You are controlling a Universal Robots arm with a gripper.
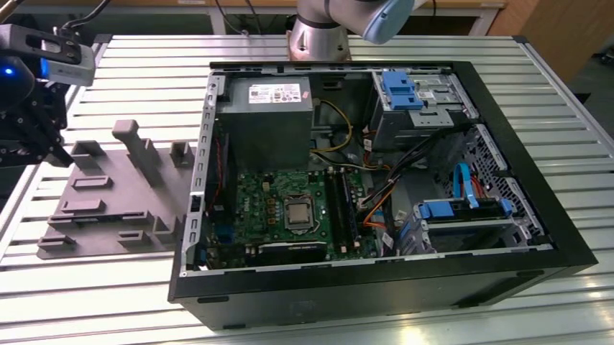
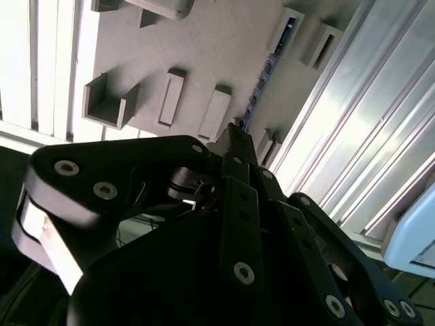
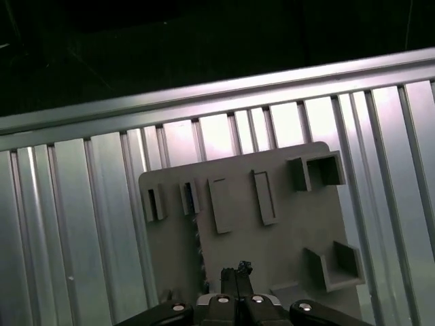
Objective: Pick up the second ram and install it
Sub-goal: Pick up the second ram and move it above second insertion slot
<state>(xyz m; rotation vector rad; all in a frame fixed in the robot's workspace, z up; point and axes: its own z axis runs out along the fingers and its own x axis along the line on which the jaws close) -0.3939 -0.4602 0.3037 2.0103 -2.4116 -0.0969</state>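
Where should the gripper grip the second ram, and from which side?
Probably mid-length on its upper long edge, from above: the second ram appears to stand on edge in the grey fixture plate, ends in slotted posts, leaving both flat faces free between them.

You had a slatted metal tabletop (image 1: 144, 65) carrying two things. An open black computer case (image 1: 384, 287) lay on its side across the middle, reaching close to the tabletop's edge at the exterior view's right. Inside it you could see a grey power supply (image 1: 264, 122), a green motherboard (image 1: 254, 194) with its square processor (image 1: 298, 213), long black slots (image 1: 338, 205) just beside that, blue drive brackets (image 1: 398, 90) and loose coloured cables (image 1: 467, 185). Beside the case, toward the tabletop's edge at the exterior view's left, a grey moulded fixture plate (image 1: 106, 208) lay flat, its upright posts (image 1: 144, 154) standing.
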